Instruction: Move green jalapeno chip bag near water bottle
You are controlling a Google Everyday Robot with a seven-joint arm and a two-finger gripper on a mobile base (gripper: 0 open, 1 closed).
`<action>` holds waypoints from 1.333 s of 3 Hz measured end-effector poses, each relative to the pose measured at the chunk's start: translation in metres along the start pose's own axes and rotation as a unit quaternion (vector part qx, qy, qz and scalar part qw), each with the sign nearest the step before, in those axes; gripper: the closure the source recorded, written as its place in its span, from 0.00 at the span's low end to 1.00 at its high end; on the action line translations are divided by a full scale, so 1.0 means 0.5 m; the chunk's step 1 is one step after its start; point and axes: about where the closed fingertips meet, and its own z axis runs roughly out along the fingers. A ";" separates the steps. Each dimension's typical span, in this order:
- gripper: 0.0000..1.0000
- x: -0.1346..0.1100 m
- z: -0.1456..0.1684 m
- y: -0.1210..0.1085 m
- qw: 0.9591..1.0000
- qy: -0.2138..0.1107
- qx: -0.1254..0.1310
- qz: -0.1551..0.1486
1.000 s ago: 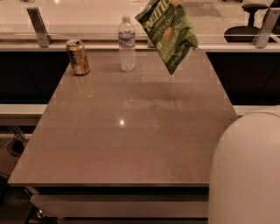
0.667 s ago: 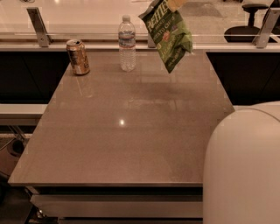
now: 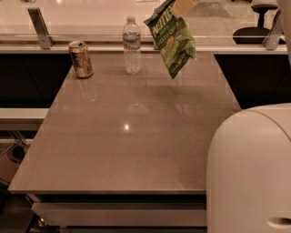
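The green jalapeno chip bag (image 3: 173, 42) hangs tilted in the air above the far part of the table, its white top end uppermost. My gripper (image 3: 183, 6) is at the top edge of the view, starting to open at the bag's upper end; only its pale tip shows. The water bottle (image 3: 132, 45), clear with a white cap, stands upright on the table at the far edge, a short way left of the bag. The bag's lower tip is above the table surface, not touching it.
A gold-brown drink can (image 3: 81, 59) stands at the far left of the grey table (image 3: 136, 145). My white robot body (image 3: 250, 173) fills the lower right. Metal rail posts (image 3: 39, 27) and a counter run behind the table; an office chair (image 3: 254, 28) is far right.
The bag, at my opening gripper, has shifted slightly left toward the bottle. My white body has moved further left in the view. Bottle and can have not moved.
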 end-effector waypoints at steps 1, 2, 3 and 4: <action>0.58 -0.002 0.009 0.000 1.000 -0.001 -0.001 0.000; 0.35 -0.004 0.018 0.000 1.000 -0.001 -0.002 0.000; 0.12 -0.005 0.027 0.000 1.000 -0.001 -0.004 0.000; 0.00 -0.007 0.035 0.000 1.000 -0.001 -0.005 0.000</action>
